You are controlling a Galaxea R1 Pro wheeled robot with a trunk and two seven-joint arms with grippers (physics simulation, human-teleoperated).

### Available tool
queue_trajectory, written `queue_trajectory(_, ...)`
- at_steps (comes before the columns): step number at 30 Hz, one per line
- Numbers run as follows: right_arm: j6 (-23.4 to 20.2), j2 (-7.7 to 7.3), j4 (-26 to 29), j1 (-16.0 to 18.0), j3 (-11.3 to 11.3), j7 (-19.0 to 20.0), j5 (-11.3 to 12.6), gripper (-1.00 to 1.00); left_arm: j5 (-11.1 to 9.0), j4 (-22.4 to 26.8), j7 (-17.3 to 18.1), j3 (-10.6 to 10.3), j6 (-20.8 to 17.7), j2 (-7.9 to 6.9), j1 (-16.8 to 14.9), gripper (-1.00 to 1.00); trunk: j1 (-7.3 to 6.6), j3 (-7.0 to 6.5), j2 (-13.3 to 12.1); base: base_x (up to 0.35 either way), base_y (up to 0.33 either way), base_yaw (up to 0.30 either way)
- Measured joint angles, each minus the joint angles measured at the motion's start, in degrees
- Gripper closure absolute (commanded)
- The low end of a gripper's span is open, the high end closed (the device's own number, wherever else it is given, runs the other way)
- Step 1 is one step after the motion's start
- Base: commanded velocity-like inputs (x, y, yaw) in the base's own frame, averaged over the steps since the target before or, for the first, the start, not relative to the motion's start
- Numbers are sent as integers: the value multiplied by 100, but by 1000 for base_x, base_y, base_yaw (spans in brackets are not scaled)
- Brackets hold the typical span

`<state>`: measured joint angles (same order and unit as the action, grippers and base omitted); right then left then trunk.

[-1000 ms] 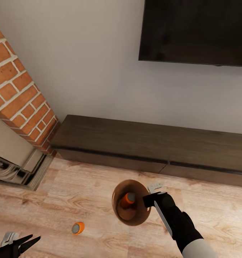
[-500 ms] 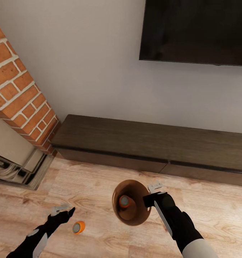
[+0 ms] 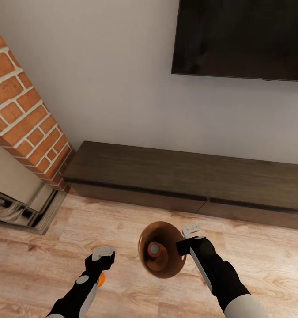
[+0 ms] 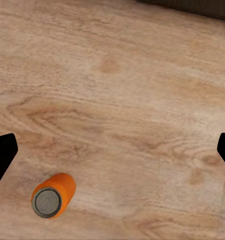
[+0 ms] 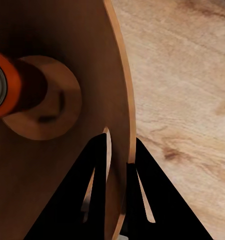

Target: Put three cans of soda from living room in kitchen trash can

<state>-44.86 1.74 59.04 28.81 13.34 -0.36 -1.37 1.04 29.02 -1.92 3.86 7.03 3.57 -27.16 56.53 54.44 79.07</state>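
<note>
Head camera high, tilted down and forward over plank floor [image 3: 43, 256] toward wall, television [image 3: 241, 39] and low cabinet [image 3: 188, 176]; left wrist camera looks straight down at floor from close, orange can [image 4: 53, 195] standing upright near frame edge; same can peeks beside left arm in head view; right wrist camera very close along bin rim [image 5: 123, 100], sharing bin interior and standing can [image 5: 2, 82] with head view.

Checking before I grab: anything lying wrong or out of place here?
An orange soda can stands upright on the wood floor. The copper bin hangs by its rim from the right tool, a can inside.
</note>
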Motion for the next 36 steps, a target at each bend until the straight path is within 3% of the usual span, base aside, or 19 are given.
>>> queue_trajectory(6, 0, 0, 0, 1, 0, -1, -7, 100, 8, -10, -8, 18, 68, -29, 0, -100, 0, 0, 0, 0, 0, 0)
queue_trajectory(13, 0, 0, 0, 0, 0, -1, -5, 100, -26, -14, -1, 33, 85, -329, -1, -100, 0, 0, 0, 0, 0, 0)
queue_trajectory(16, 0, 0, 0, 1, 0, 0, -2, 100, -31, -12, 4, 39, 86, -384, 0, -100, 0, 0, 0, 0, 0, 0)
queue_trajectory(36, 0, 0, 0, -2, 0, 0, -5, 100, -43, -10, 8, 44, 96, -424, 0, -100, 439, 359, 801, 0, 0, 0)
